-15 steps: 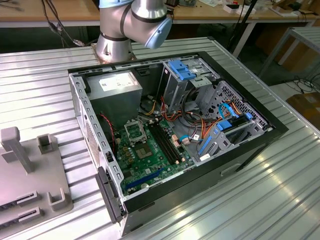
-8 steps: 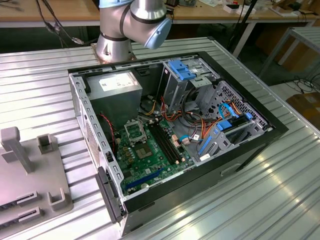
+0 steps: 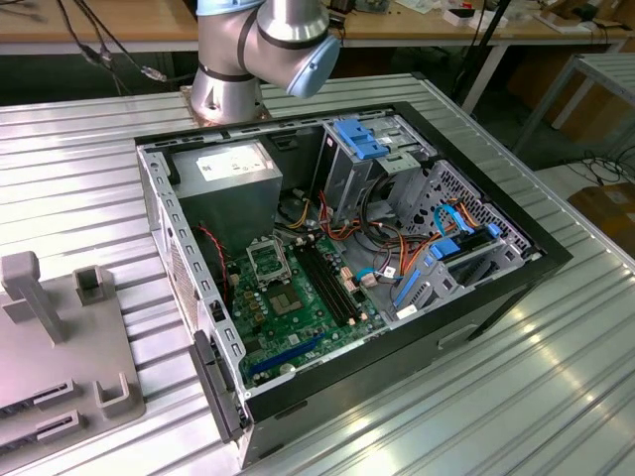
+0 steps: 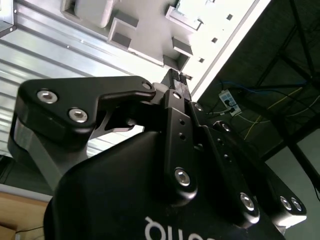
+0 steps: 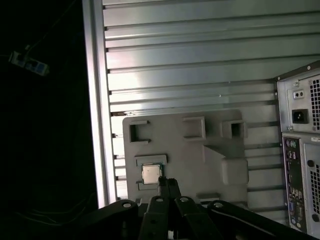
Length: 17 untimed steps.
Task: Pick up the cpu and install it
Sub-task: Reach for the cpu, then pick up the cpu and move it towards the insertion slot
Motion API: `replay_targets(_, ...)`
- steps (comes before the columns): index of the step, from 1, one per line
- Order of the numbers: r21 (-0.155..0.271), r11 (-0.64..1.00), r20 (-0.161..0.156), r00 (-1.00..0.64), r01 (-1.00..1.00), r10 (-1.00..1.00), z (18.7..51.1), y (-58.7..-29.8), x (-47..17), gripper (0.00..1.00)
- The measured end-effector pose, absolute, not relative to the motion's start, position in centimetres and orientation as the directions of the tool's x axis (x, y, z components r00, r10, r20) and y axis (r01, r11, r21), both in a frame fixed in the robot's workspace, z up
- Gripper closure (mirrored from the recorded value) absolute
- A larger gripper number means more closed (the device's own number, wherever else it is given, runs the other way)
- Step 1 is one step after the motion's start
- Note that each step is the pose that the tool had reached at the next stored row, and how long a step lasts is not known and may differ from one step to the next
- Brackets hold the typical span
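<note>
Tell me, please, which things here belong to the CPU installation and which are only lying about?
For the job:
- cpu, lying in the grey holder
- gripper, jaws shut, high above the cpu
- socket on the green board

Lying about:
- power supply
- drive cage
- power strip
</note>
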<state>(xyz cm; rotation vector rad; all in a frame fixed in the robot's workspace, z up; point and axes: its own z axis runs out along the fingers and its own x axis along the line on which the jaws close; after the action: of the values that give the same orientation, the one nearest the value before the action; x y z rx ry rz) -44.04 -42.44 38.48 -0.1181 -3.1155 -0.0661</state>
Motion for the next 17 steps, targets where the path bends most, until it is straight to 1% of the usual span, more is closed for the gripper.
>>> replay_targets(4, 0.041, 0.996, 0.025, -0.997, 0.076, 0.075, 38.46, -42.53, -45.12, 0.89)
replay_targets(17, 0.041, 0.997, 0.025, -0.997, 0.069, 0.068, 38.46, -42.53, -45.18, 0.89)
